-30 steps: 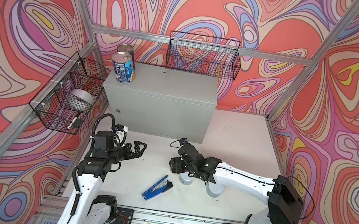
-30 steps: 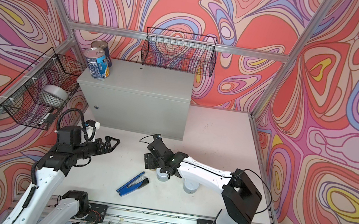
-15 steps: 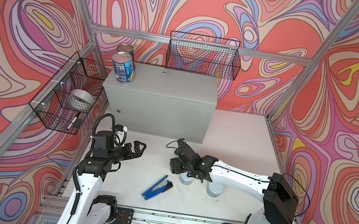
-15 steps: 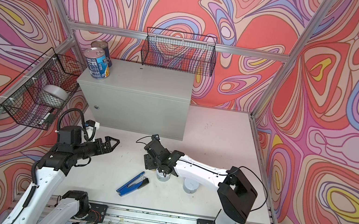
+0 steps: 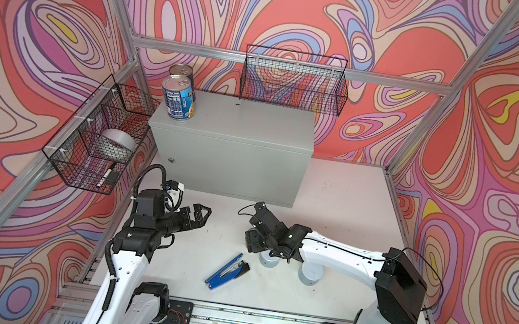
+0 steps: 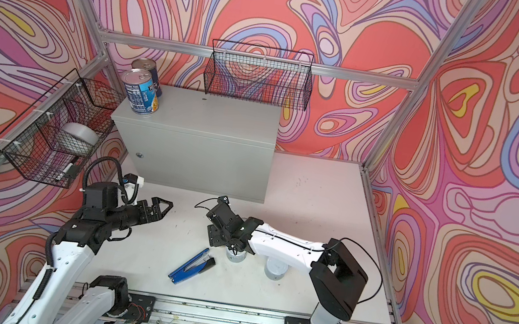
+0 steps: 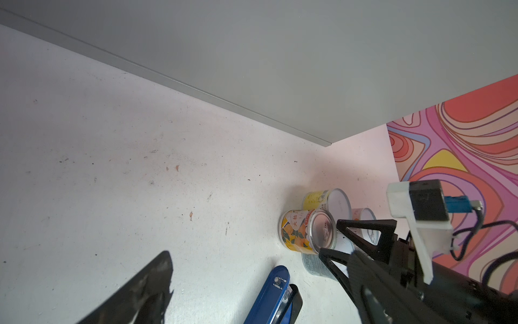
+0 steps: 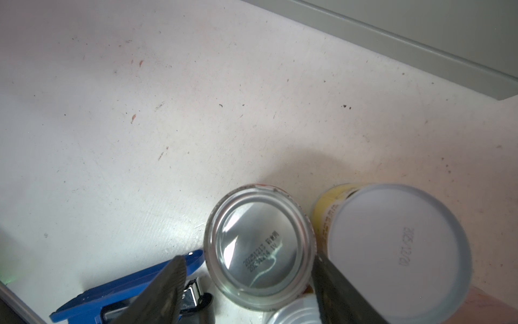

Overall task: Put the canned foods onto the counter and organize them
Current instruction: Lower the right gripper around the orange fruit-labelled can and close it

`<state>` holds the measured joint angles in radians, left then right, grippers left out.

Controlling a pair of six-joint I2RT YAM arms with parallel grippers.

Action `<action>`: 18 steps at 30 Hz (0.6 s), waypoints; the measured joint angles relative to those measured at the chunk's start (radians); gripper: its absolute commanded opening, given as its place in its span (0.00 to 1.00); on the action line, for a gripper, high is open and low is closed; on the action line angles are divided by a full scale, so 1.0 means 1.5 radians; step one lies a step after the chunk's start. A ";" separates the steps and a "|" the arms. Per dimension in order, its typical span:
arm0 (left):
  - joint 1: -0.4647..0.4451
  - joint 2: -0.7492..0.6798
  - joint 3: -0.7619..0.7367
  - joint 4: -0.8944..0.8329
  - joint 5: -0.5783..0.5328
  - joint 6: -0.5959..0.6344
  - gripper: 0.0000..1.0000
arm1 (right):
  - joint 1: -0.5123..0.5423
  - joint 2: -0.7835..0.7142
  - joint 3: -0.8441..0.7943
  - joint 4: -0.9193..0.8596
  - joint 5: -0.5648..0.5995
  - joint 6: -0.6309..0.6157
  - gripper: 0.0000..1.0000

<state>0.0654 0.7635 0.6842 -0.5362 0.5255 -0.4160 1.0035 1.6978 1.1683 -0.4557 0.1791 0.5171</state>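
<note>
Straddling the orange-label tin with the right gripper, grip impossible to tell; idling the left gripper agape. Next: squeezing firm, lifting onto the counter.

Blue tins atop counter, orange tin upright

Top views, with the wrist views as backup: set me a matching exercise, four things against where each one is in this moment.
Things
1. front blue-labelled can
2. silver tape roll
3. blue stapler
4. orange-labelled can

Places
A. lying on the white table
B. between the jaws of the right gripper
C. standing on top of the counter
D. inside the side wire basket

Pairs: 1-C, 2-D, 3-A, 4-B
</note>
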 measured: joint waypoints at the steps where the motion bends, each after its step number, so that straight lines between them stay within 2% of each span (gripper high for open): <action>1: 0.000 0.000 0.000 0.000 0.000 0.000 1.00 | 0.000 0.001 0.001 -0.001 0.000 0.000 0.73; 9: 0.000 0.000 0.000 -0.002 -0.002 0.000 1.00 | 0.000 0.008 0.007 -0.001 0.000 0.000 0.73; 13: 0.000 0.001 0.000 -0.004 -0.002 0.000 1.00 | 0.000 0.013 0.008 -0.001 -0.002 0.000 0.79; 18: 0.000 0.003 0.000 -0.004 -0.002 0.000 1.00 | 0.000 0.030 0.009 0.001 -0.013 0.000 0.80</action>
<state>0.0654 0.7685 0.6842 -0.5426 0.5224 -0.4160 1.0031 1.7428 1.1820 -0.4541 0.1600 0.5167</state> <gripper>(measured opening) 0.999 0.798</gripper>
